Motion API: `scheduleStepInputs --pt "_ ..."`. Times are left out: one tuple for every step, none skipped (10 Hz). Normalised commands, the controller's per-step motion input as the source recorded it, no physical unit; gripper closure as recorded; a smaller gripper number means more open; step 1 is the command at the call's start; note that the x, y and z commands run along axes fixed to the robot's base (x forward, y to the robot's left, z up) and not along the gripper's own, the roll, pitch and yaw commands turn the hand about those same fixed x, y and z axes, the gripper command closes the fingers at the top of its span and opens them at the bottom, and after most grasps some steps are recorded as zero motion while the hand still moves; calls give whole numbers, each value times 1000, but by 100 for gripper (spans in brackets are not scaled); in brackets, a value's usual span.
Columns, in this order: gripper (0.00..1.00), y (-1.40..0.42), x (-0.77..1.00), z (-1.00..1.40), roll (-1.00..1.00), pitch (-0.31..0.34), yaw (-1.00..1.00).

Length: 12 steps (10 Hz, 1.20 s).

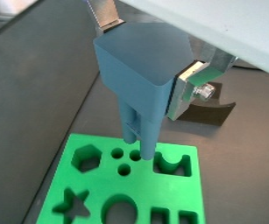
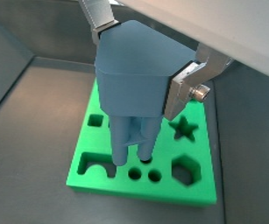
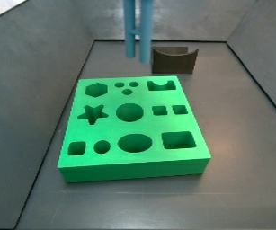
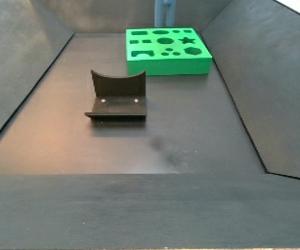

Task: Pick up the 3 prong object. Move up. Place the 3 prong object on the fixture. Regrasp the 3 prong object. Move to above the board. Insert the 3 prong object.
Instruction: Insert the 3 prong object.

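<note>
My gripper (image 1: pixel 148 54) is shut on the 3 prong object (image 1: pixel 143 66), a light blue-grey piece, holding its wide body with the prongs pointing down; it shows in both wrist views (image 2: pixel 137 70). A silver finger (image 2: pixel 186 87) presses on its side. The prongs (image 3: pixel 137 27) hang in the air above the far end of the green board (image 3: pixel 110 128), near the three small holes (image 1: pixel 126 159). The prong tips do not touch the board. In the side views only the prongs (image 4: pixel 167 12) show; the gripper itself is out of frame. The fixture (image 3: pixel 173 58) stands empty behind the board.
The board (image 4: pixel 179 68) lies flat on the dark floor of a grey walled bin. The fixture (image 4: pixel 117 96), a dark brown holder with a curved notch, stands apart from the board; it also shows in a wrist view (image 1: pixel 209 103). Bin walls close in on all sides.
</note>
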Motion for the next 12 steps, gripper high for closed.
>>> scheduleStepInputs --pt "100 346 -6 -426 -27 -117 -594" --pt "100 294 -49 -414 -39 -147 -609" --pt "100 231 -120 -357 -29 -171 -651" --pt "100 134 -37 -60 -29 -44 -369" --pt "100 0 23 -111 0 0 -40" --pt "100 0 -80 -177 43 0 -183" --pt "100 -46 -40 -203 67 0 -177" --pt "100 -14 0 -126 31 0 -106" --pt "100 0 0 0 -17 -3 0" --pt "100 -54 0 -229 106 0 0" --pt "100 -149 -43 -306 100 0 -126" --pt "100 -137 -66 -257 76 0 -177"
